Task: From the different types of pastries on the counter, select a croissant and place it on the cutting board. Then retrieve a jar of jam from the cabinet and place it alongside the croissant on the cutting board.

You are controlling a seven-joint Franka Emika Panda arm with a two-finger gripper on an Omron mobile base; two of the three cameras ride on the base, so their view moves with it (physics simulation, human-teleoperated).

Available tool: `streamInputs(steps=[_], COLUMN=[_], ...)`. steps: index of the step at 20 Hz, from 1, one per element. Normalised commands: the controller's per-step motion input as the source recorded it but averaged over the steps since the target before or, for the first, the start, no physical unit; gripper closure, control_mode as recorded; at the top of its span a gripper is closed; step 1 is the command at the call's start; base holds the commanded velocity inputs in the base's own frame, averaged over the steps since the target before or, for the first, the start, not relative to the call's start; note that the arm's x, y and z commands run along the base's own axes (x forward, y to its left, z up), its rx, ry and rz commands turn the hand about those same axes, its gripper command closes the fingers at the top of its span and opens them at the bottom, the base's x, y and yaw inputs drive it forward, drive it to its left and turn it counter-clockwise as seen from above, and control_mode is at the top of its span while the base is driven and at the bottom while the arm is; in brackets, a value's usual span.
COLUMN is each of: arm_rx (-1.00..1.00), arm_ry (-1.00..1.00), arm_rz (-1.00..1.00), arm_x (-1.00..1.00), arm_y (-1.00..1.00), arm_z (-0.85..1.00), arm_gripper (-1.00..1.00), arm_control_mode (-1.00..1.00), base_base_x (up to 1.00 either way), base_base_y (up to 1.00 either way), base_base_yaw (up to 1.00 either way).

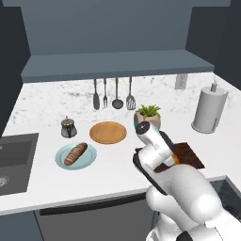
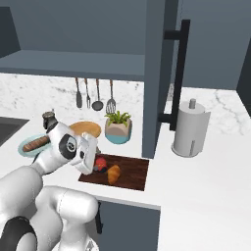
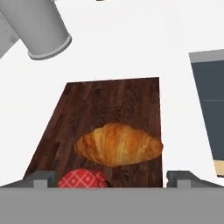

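The dark wooden cutting board [image 3: 109, 105] lies on the white counter [image 3: 131, 39]. A golden croissant [image 3: 119, 144] rests on it. Just beside it stands the jar of jam [image 3: 83, 179], red with a red checked top. My gripper [image 3: 113, 178] hangs right over the jar, open, with its fingertips [image 3: 43, 177] wide apart on either side and no grip on it. From the right base view, the gripper [image 2: 90, 157] sits at the board's [image 2: 133, 172] left end, next to the jar [image 2: 101, 163] and croissant [image 2: 113, 174]. The cabinet [image 1: 117, 66] hangs above the counter.
A paper towel roll [image 1: 209, 110] stands right of the board [image 1: 190, 151]. A potted plant [image 1: 148, 115], a round tan plate [image 1: 108, 132], a baguette [image 1: 75, 154] on a blue plate and a grey pot [image 1: 68, 127] lie left. An open cabinet door [image 2: 157, 78] hangs above the board. A sink [image 1: 14, 160] is far left.
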Motion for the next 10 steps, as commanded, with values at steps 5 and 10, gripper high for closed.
streamInputs(steps=[5, 10], arm_rx=[0.01, -0.12], arm_ry=[0.00, 0.00], arm_rz=[0.13, 0.19], arm_x=[-0.45, -0.71], arm_y=[0.19, 0.59], arm_z=[-0.01, -0.18], arm_gripper=[-1.00, -1.00], arm_control_mode=[-1.00, -1.00], base_base_x=[0.00, 0.00], base_base_y=[0.00, 0.00], base_base_yaw=[0.00, 0.00])
